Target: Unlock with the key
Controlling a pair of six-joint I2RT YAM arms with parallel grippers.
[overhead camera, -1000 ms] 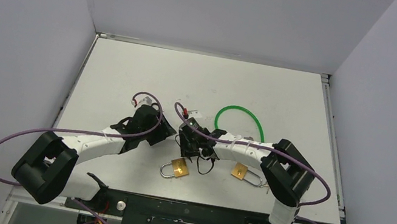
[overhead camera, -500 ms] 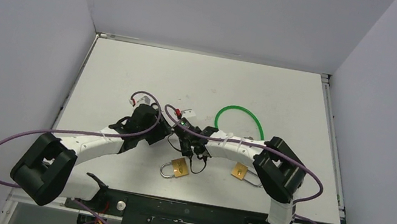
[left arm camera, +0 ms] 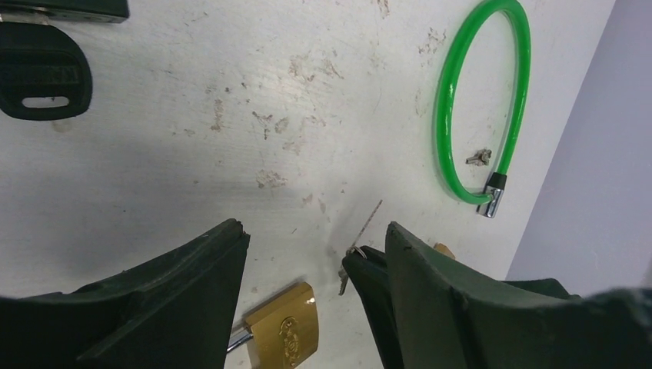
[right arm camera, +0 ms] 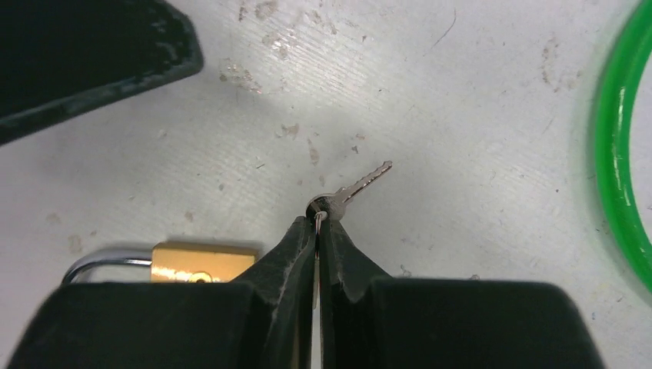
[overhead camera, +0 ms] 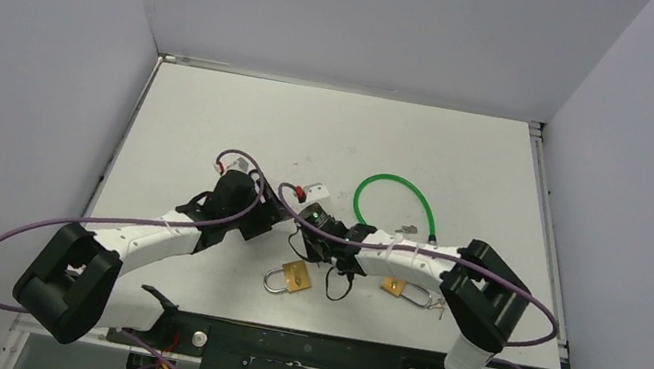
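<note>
Right jaws are pressed together, with the key (right arm camera: 350, 190) pinched by its head at their tips. The blade is pointed away from the tips, ahead and slightly to the right in the right wrist view. Whether the blade is touching the table (right arm camera: 461, 92) cannot be told.

The brass padlock (right arm camera: 204, 261) is seen lying flat just left of the right jaws, near their tips. Its shackle (right arm camera: 100, 265) is turned away from them, and it is not touched by the key.

Left jaws are spread and nothing is held. In the left wrist view the padlock is framed low between them, and the right jaws' tips with the key are seen just inside the right-hand finger (left arm camera: 461, 307).

A green cable lock (left arm camera: 484, 100) is laid well ahead and to the right of the left jaws, with a small key bunch (left arm camera: 478, 157) inside its loop. A black-headed key (left arm camera: 42, 73) is seen far ahead-left of them. A second padlock (overhead camera: 394, 286) is partly covered by the right arm (overhead camera: 412, 255), back behind the right jaws.
</note>
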